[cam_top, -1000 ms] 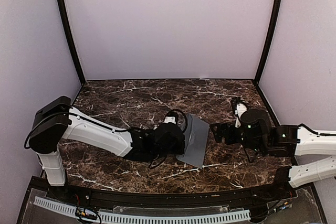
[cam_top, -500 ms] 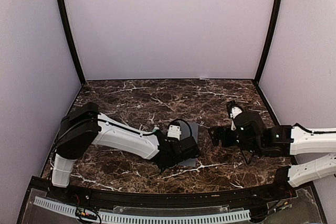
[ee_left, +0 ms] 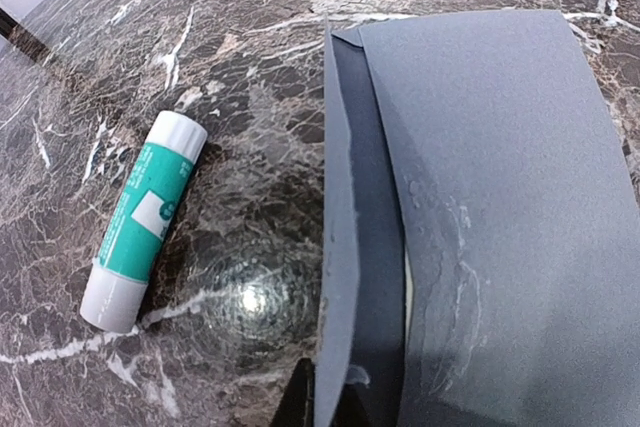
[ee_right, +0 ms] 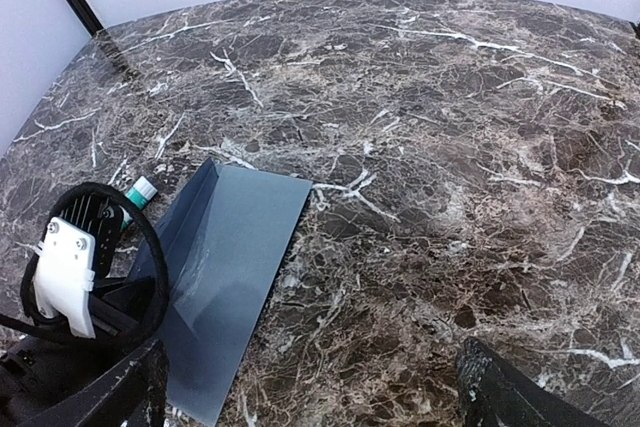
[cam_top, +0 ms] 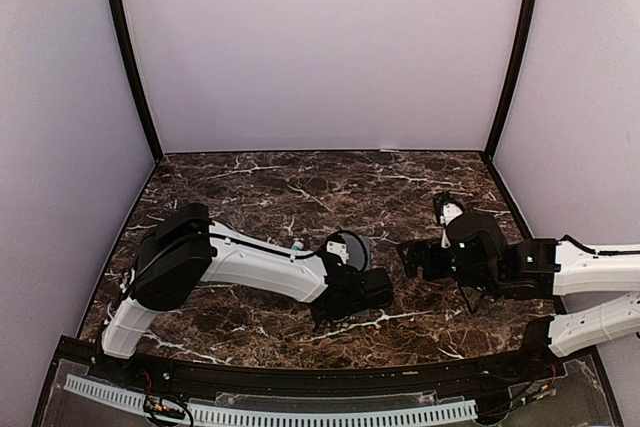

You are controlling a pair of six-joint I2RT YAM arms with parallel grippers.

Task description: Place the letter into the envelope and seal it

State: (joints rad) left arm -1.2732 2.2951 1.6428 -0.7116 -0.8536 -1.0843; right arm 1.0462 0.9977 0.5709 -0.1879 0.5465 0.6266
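Left wrist view: the envelope (ee_left: 500, 177) is seen lying on the dark marbled counter (ee_left: 250, 67). One long edge is raised off the surface and pinched in the left hand (ee_left: 322, 409), which is clenched on it. Only one dark finger (ee_left: 297, 405) is shown, at the bottom of the frame. Glossy streaks are seen on the grey panel beside the fold. A white-and-green glue stick (ee_left: 140, 222) is laid flat on the counter near the raised edge, apart from it.

From above, the envelope is found around the middle of the counter, somewhat toward the near edge, and is largely covered by the left arm. The right hand (ee_right: 310, 377) is released — its fingers are spread wide with nothing between them. It is near the envelope's right side and clear of it.
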